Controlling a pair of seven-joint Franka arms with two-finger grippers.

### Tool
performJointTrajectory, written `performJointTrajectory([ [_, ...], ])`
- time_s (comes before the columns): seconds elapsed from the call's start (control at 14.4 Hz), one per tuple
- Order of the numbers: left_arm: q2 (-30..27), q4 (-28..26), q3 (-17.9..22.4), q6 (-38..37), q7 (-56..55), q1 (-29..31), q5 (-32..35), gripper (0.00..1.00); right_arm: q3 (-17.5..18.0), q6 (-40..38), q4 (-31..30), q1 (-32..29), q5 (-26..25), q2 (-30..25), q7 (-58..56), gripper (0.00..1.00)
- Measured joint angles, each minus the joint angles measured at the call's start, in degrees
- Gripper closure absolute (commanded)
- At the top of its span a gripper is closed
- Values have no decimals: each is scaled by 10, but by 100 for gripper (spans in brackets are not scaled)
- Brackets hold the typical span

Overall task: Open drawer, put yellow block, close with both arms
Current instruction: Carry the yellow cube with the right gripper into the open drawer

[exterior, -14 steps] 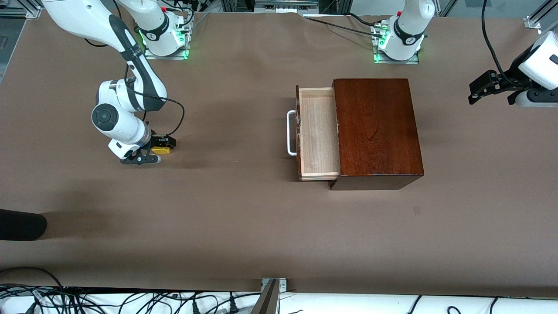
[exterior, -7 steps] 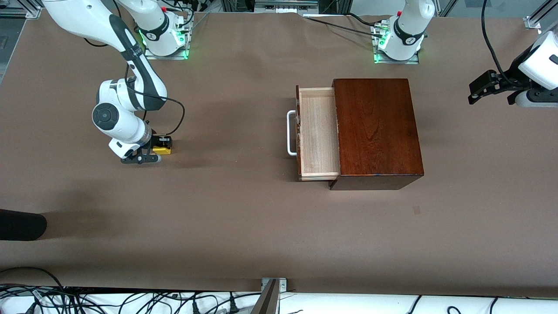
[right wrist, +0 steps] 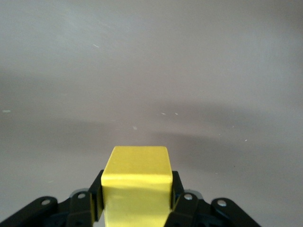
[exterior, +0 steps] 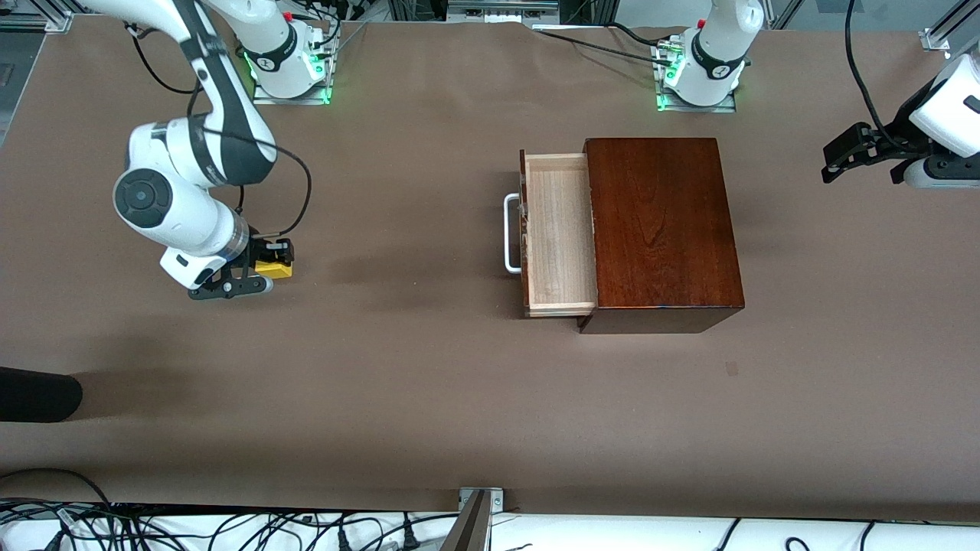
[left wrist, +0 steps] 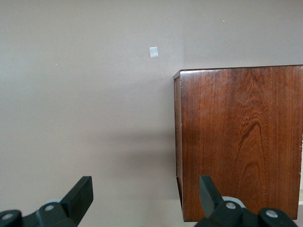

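My right gripper (exterior: 274, 260) is shut on the yellow block (exterior: 273, 268) and holds it well above the brown table toward the right arm's end. In the right wrist view the block (right wrist: 137, 182) sits clamped between the black fingers (right wrist: 178, 189). The drawer (exterior: 559, 233) stands pulled out of the mahogany box (exterior: 662, 229), its pale tray bare, its white handle (exterior: 510, 233) facing the right arm's end. My left gripper (exterior: 842, 157) is open and empty, up in the air at the left arm's end of the table; its wrist view shows the box (left wrist: 236, 137) below.
A black rounded object (exterior: 38, 394) pokes in at the table's edge toward the right arm's end. A small pale patch (exterior: 733, 369) lies on the table nearer the front camera than the box. Cables run along the table's front edge.
My right gripper has risen off the table with the yellow block in it and shifted slightly toward the right arm's end. The left arm has not moved.
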Motion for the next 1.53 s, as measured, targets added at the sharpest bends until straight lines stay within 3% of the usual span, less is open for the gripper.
performJointTrajectory([
  [0.42, 0, 1, -1, 0, 0, -1, 0, 0, 32, -115, 159, 62, 1, 24, -7, 100],
  [0.9, 0, 1, -1, 0, 0, -1, 0, 0, 43, -111, 251, 227, 5, 80, -41, 100],
  [1.11, 0, 1, -1, 0, 0, -2, 0, 0, 44, -64, 278, 285, 1, 108, -78, 100],
  [1.32, 0, 1, -1, 0, 0, -2, 0, 0, 44, -35, 301, 342, -51, 143, -97, 100],
  [1.53, 0, 1, -1, 0, 0, -2, 0, 0, 44, -32, 323, 398, -70, 181, -126, 100],
])
